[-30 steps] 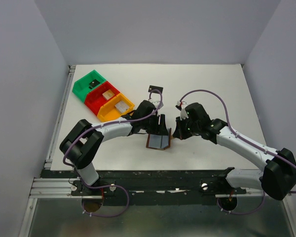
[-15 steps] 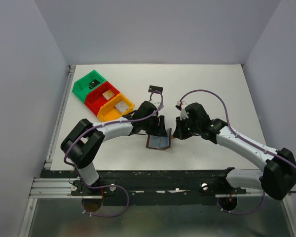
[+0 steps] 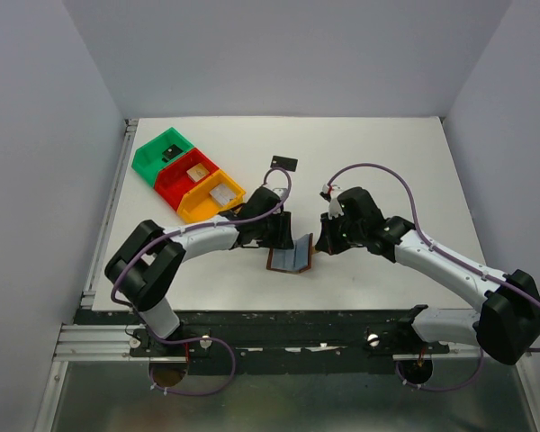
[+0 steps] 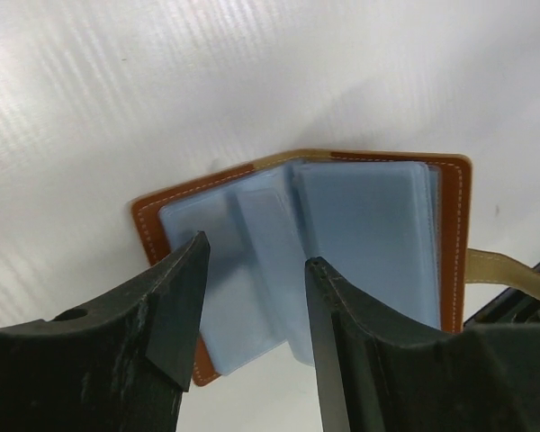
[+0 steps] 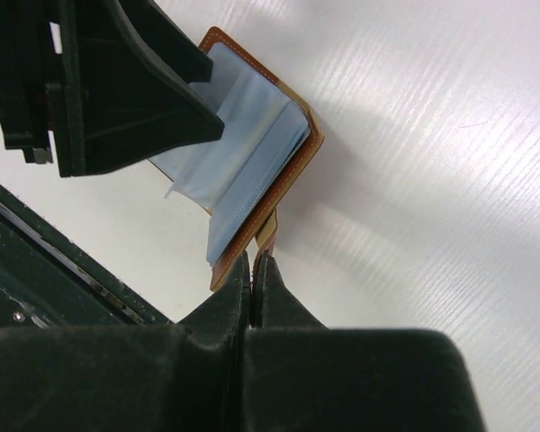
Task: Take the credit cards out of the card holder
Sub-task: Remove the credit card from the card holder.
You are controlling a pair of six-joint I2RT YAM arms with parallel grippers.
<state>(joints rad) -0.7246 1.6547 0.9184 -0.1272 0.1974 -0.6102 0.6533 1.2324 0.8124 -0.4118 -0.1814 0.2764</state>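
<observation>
The small brown leather bifold card holder [image 3: 291, 258] with grey-blue inner pockets lies open on the white desk [image 3: 387, 153]. The right claw [image 5: 253, 261], pressed together, pinches the holder's tan closing tab [image 5: 268, 227]. The left claw [image 4: 252, 270] is spread just over the pockets; whether it touches them I cannot tell. A flat black rectangular card [image 3: 284, 163] lies well beyond the holder.

Brown leather card holder [image 4: 342, 243], open, grey-blue inside

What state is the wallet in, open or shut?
Open: the wallet lies spread, blue inner pockets showing; the right gripper pinches its tab.
</observation>
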